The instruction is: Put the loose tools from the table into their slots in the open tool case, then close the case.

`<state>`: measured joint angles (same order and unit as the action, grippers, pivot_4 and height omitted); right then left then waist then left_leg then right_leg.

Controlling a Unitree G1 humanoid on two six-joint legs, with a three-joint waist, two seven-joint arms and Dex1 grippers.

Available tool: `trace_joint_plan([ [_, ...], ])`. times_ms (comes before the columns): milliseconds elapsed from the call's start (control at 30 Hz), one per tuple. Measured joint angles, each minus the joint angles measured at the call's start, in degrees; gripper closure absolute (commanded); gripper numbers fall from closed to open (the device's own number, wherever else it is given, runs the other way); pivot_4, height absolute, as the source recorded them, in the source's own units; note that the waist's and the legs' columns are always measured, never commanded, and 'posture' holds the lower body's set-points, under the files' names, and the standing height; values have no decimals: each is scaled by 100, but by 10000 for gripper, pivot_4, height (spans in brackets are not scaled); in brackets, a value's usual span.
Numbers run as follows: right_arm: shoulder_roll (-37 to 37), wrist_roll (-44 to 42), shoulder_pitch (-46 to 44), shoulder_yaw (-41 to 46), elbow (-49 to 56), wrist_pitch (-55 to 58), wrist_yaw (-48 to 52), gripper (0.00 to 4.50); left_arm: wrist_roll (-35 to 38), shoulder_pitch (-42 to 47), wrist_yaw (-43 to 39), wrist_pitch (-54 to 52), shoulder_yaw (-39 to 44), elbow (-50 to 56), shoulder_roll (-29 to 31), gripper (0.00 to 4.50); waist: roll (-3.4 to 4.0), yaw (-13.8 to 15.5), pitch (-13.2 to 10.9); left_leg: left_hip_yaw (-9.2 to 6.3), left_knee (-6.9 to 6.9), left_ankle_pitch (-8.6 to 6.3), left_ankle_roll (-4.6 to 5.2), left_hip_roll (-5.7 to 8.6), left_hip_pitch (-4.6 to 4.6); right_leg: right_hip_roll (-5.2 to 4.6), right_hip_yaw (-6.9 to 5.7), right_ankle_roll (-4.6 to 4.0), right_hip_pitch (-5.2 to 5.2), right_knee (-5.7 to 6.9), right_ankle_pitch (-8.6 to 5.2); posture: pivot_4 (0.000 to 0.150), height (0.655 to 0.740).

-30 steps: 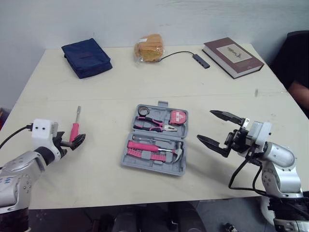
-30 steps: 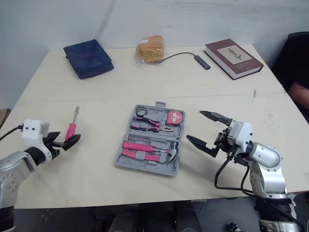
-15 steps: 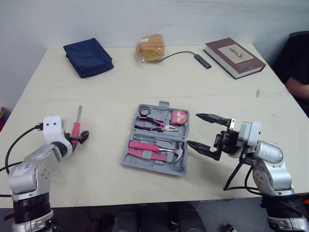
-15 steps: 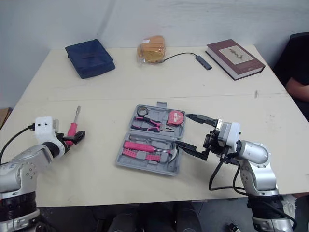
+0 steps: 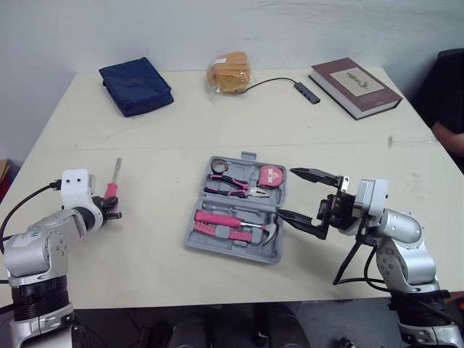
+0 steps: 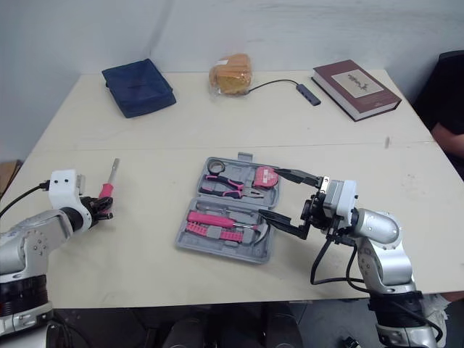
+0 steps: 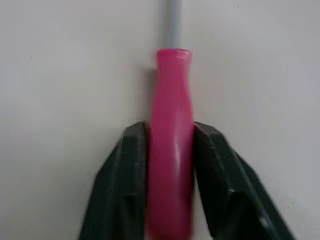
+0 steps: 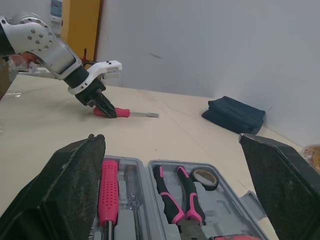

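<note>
A pink-handled screwdriver (image 5: 111, 190) lies on the table at the left, its metal shaft (image 7: 174, 22) pointing away from me. My left gripper (image 7: 170, 131) is shut on the handle, one black finger (image 7: 131, 165) pressed against each side. The grey tool case (image 5: 233, 251) lies open in the middle, holding pliers (image 5: 233, 188), a tape measure (image 5: 270, 175), a hammer and a pink-handled tool. My right gripper (image 5: 288, 193) stands wide open at the case's right edge, with nothing between its fingers (image 8: 75, 185).
Along the far edge lie a navy pouch (image 5: 135, 85), a bagged bread roll (image 5: 228, 71), a USB hub on a cable (image 5: 305, 92) and a brown book (image 5: 355, 77). A person's arm (image 5: 451, 136) shows at the right edge.
My left gripper has moved in over the screwdriver and closed on its handle. My right gripper has swung left to the case's right edge, staying open.
</note>
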<state>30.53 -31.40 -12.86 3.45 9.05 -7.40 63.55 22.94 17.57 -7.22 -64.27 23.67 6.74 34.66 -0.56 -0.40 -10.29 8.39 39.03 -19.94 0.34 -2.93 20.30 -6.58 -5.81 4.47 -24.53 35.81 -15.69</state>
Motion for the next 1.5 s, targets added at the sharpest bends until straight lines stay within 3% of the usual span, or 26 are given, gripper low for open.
trace_joint_plan([
  [133, 134, 72, -21, 179, -11, -12, -104, 0, -52, -150, -802, 937, -125, -317, 328, 39564, -3, 31, -2, -1, 1, 0, -1, -3, 11, -4, -3, -1, -11, -3, 0, 1500, 7400],
  [300, 766, 57, 119, 463, -14, -17, 312, 0, 317, -55, -2776, 2163, -260, -275, 1062, 39564, -9, 31, -5, -2, 1, -4, 0, -7, 19, -3, -9, -1, -11, -17, 0, 1500, 7400],
  [400, 1079, -149, 395, 515, 70, 253, 603, 0, 421, 87, -4284, 3165, -774, -16, 1376, 39564, -5, 35, -7, 5, -1, -4, 3, -3, 18, 3, -9, -1, -11, -19, -1, 1500, 7400],
  [567, 1275, -355, 546, 687, 320, 509, 715, 0, 350, 435, -5433, 4122, -1525, -24, 1349, 39564, -5, 21, -8, 6, 2, -2, 7, 0, 16, 17, -9, -1, -9, -15, 0, 1500, 7400],
  [767, 1419, -439, 676, 692, 503, 720, 902, 0, -41, 1276, -6928, 4730, -3054, 451, 1506, 39564, -6, 20, -8, 16, 7, 0, 17, 16, 21, 33, 0, 4, -10, -20, 2, 1500, 7400],
  [1000, 1511, -436, 963, 779, 671, 915, 899, 0, -913, 1464, -6904, 3701, -4337, 1275, 1759, 39564, -11, 55, -11, 8, 9, 3, 20, 16, 21, 46, 0, 4, -8, -24, 1, 1500, 7400],
  [1300, 1376, -342, 1335, 789, 873, 880, 726, 0, -1693, 1795, -6377, 3477, -4733, 1021, 1337, 39564, -15, 99, -13, 6, 12, 4, 26, 16, 25, 46, 0, 6, -9, -24, 2, 1500, 7400],
  [1500, 1349, -294, 1378, 789, 878, 877, 662, 0, -1905, 1791, -6491, 3753, -4856, 911, 1317, 39564, -15, 113, -13, 6, 15, 6, 26, 16, 24, 45, -1, 5, -8, -23, 2, 1500, 7400],
])
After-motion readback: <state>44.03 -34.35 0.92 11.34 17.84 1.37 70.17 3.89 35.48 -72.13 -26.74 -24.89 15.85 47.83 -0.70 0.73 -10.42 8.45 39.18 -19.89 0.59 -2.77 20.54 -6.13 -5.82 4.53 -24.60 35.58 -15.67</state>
